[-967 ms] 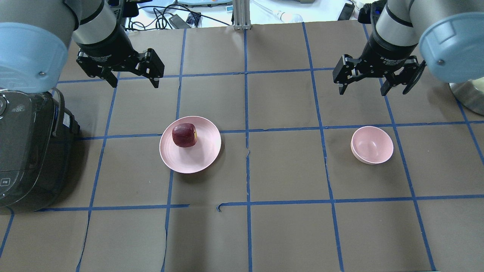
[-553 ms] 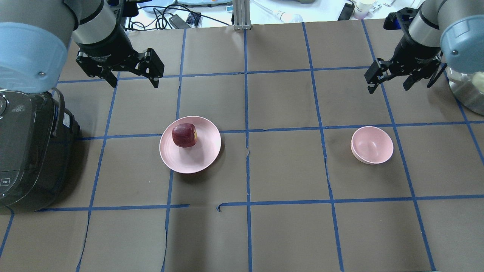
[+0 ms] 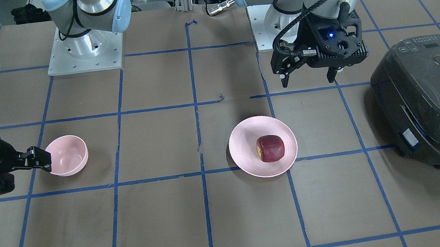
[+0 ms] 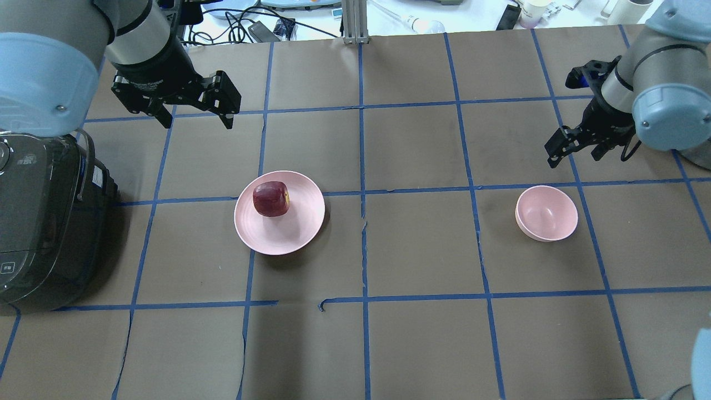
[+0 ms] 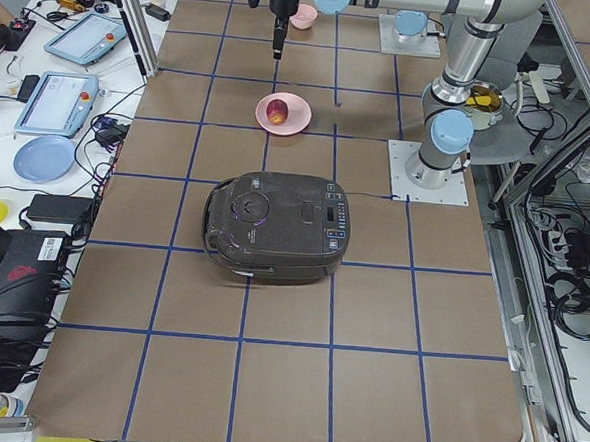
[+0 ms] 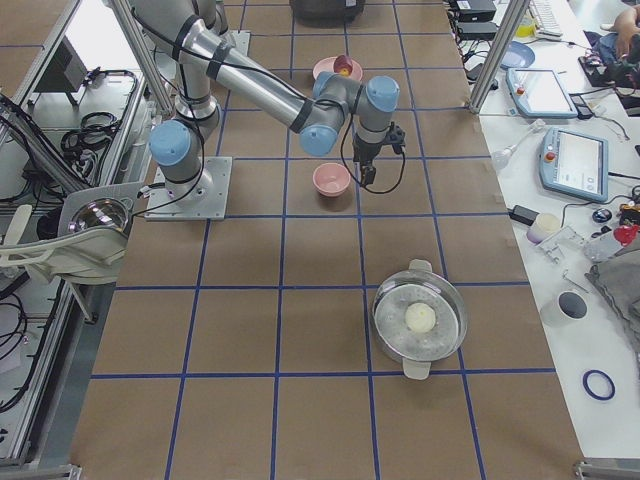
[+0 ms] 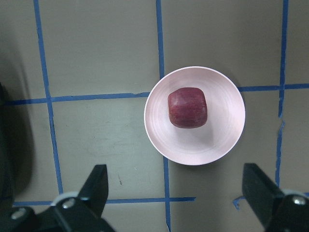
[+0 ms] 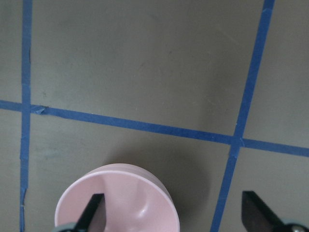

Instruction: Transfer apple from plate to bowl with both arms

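The dark red apple (image 4: 271,198) lies on the wide pink plate (image 4: 289,239), toward its far-left part; both also show in the left wrist view, apple (image 7: 188,107) and plate (image 7: 193,150). My left gripper (image 4: 197,119) is open and empty, hanging above the table beyond the plate, apart from it. The small pink bowl (image 4: 547,214) stands empty to the right. My right gripper (image 4: 575,157) is open and empty, low, just beyond the bowl; in its wrist view the bowl (image 8: 116,203) sits at the bottom, under the left finger.
A dark grey rice cooker (image 4: 39,222) stands on the table to the left, close to the plate. A steel pot (image 6: 420,320) with a white ball in it stands off to the right, past the bowl. Blue tape lines grid the brown table.
My right arm has swung to the right and come down toward the table, ending just beyond the bowl. The left arm, apple, plate and bowl have not moved.
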Controlling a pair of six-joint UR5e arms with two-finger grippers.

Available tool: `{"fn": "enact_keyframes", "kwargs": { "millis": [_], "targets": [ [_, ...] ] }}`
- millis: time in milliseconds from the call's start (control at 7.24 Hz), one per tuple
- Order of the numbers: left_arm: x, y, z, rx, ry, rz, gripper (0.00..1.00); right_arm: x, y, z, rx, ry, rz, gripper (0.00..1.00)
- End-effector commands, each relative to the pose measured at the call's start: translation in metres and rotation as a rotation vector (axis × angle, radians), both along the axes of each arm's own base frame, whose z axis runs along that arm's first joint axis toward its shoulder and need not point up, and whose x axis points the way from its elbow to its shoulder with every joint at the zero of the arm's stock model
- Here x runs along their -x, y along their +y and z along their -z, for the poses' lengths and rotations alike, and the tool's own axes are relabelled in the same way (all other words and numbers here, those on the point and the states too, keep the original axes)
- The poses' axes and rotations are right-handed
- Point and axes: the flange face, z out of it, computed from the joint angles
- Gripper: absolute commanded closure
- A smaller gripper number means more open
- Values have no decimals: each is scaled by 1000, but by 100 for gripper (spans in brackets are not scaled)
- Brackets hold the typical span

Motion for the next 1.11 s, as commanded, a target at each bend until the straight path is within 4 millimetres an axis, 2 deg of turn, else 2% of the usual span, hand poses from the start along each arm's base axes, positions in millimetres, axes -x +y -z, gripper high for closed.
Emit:
{"fn": "enact_keyframes", "kwargs": {
  "millis": [0, 138, 276, 553, 691, 967],
  "targets": [
    [0, 0, 1, -2, -1, 0, 0, -4, 32, 50, -44, -5, -3, 0],
    [0, 0, 0, 1, 1, 0, 0, -7, 43, 65, -50, -9, -2, 1],
    [-1, -1, 0, 2, 0, 1, 0, -9, 50, 74, -54, -8, -2, 18],
    [-1, -2, -1, 4, 2, 2, 0, -10, 53, 78, -70, -8, -3, 86],
    [-1, -2, -1, 4, 2, 2, 0, -10, 53, 76, -67, -8, -1, 100],
    [-2, -3, -1, 3, 3, 0, 0, -10, 50, 71, -56, -15, 14, 100]
  ]
}}
